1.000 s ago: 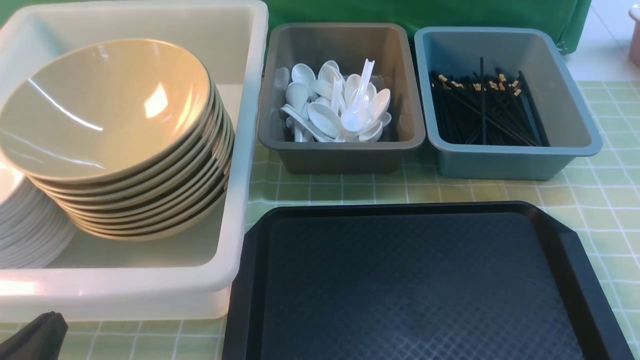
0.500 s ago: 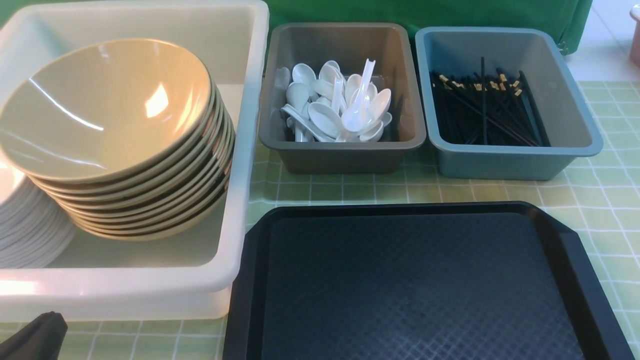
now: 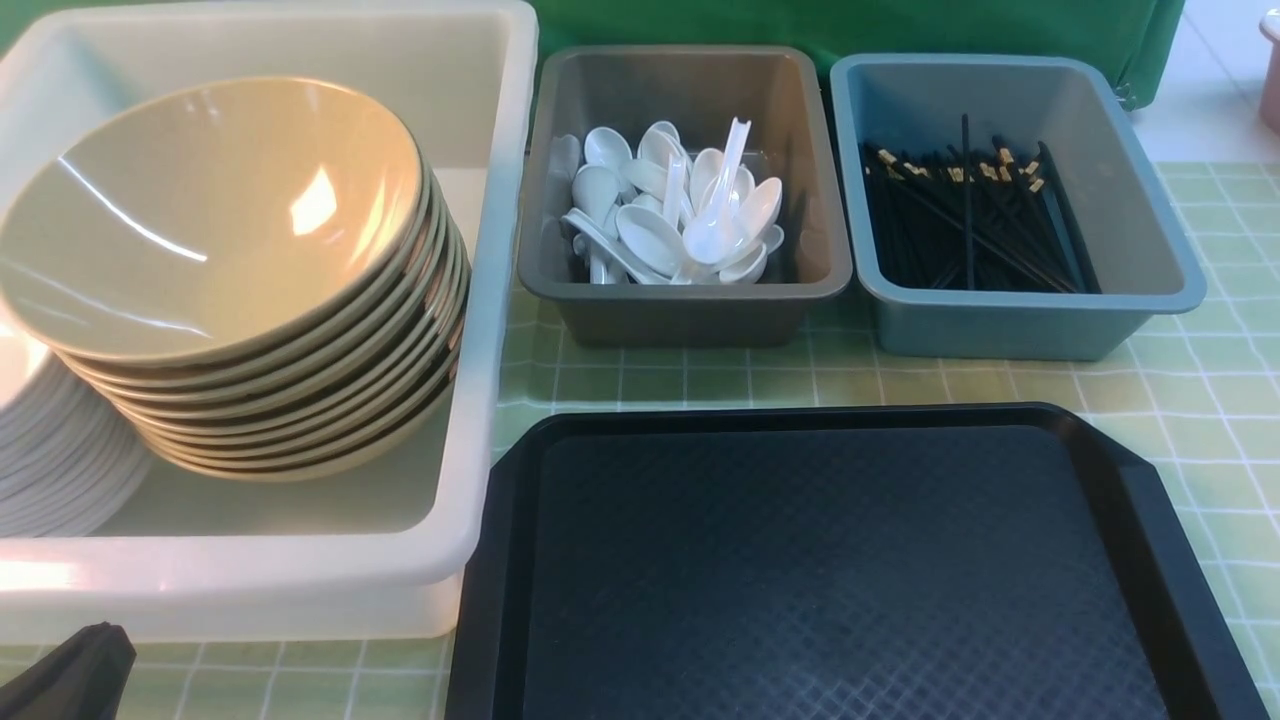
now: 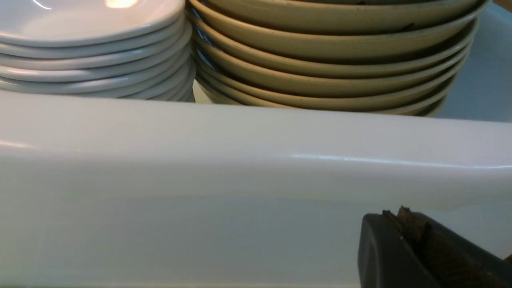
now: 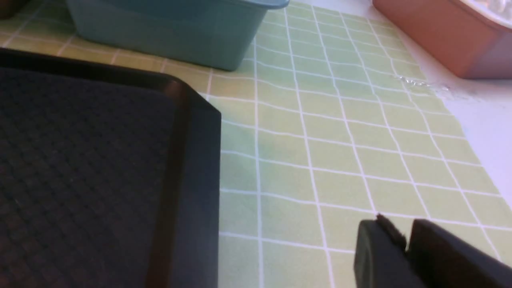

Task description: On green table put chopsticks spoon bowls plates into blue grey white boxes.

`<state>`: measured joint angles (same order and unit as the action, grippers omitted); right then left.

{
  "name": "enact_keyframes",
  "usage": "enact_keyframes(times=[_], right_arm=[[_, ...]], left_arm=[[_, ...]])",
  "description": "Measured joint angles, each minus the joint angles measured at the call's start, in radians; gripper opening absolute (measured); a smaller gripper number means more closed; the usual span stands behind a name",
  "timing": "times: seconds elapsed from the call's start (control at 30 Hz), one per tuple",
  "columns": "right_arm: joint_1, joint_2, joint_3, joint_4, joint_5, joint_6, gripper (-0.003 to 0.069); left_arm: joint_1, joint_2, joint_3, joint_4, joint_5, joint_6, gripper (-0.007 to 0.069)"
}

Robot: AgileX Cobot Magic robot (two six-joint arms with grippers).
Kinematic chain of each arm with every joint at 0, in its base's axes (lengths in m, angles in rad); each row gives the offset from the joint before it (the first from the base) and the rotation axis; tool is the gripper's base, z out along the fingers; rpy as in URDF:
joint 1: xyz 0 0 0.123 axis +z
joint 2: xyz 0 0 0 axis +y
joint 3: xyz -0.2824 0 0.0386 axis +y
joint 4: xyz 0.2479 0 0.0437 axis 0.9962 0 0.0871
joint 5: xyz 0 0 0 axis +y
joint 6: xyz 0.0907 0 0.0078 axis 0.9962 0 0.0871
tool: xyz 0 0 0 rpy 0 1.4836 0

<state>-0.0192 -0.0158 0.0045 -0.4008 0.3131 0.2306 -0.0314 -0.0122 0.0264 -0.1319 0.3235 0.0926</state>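
Bowls (image 3: 215,215) and plates (image 3: 50,470) in left box (image 3: 480,300) — tray (image 3: 840,570) right, before two smaller boxes (image 3: 690,310).

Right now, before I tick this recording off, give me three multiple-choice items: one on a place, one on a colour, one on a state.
1. Where do the spoons lie?
A. in the grey box
B. in the blue box
C. on the black tray

2. What colour are the chopsticks?
A. white
B. red
C. black with gold marks

3. How is the black tray?
A. bare
B. stacked with bowls
C. holding one plate

Answers:
1. A, the white spoons are heaped inside the grey box.
2. C, dark sticks with gold marks at the far ends fill the blue box.
3. A, only its textured surface shows; the bowls sit in the white box.
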Motion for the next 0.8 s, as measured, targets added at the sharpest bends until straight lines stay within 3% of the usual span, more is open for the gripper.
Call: enact_keyframes(times=[0.8], right_arm=[[0.000, 0.000, 0.000, 0.000, -0.001, 0.006, 0.0141]], left_arm=[[0.000, 0.000, 0.000, 0.000, 0.000, 0.000, -0.0001]])
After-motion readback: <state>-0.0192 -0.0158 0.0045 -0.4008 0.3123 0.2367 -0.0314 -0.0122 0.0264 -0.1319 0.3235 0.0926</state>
